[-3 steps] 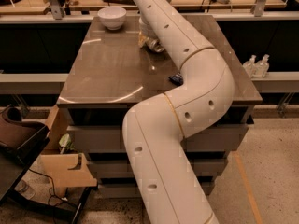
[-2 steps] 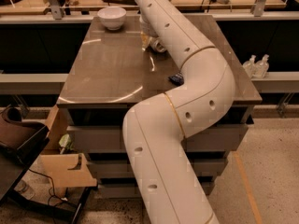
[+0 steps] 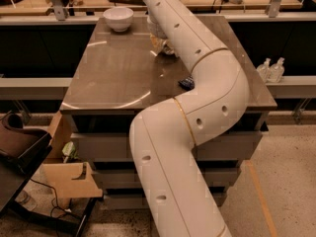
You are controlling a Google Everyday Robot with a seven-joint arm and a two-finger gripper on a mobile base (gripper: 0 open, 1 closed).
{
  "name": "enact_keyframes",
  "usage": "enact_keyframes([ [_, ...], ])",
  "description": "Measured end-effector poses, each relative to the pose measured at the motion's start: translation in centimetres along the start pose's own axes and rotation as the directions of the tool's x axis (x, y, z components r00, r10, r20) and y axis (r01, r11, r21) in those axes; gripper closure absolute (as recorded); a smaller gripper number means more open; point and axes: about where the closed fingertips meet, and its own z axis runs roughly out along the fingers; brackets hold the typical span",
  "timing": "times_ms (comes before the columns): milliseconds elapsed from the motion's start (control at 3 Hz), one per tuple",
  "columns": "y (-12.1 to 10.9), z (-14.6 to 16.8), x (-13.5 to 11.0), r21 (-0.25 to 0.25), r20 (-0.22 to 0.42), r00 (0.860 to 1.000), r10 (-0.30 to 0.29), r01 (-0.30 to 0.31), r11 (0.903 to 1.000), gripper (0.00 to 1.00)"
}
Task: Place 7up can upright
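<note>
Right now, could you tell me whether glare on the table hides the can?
Camera view: glare streaks cross the table at left and front; the gripper and 7up can, at the far side, sit outside them, partly hidden by the arm.

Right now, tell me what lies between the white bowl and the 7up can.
Only bare tabletop, seen in the camera view; the claw is at the 7up can, half hidden by the arm.

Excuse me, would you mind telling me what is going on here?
The robot's arm reaches across the table; its hand, mostly hidden behind the arm, is at the 7up can near the far edge. Whether the can is upright cannot be told. A white bowl sits further left, a dark blue packet beside the elbow.
</note>
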Motion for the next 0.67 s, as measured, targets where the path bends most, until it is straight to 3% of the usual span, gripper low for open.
enact_keyframes([
  [333, 0.00, 0.00, 0.00, 0.000, 0.000, 1.000, 0.000, 0.000, 1.0000, 1.00],
  [667, 0.08, 0.07, -0.08, -0.002, 0.001, 1.000, -0.001, 0.001, 1.0000, 0.84],
])
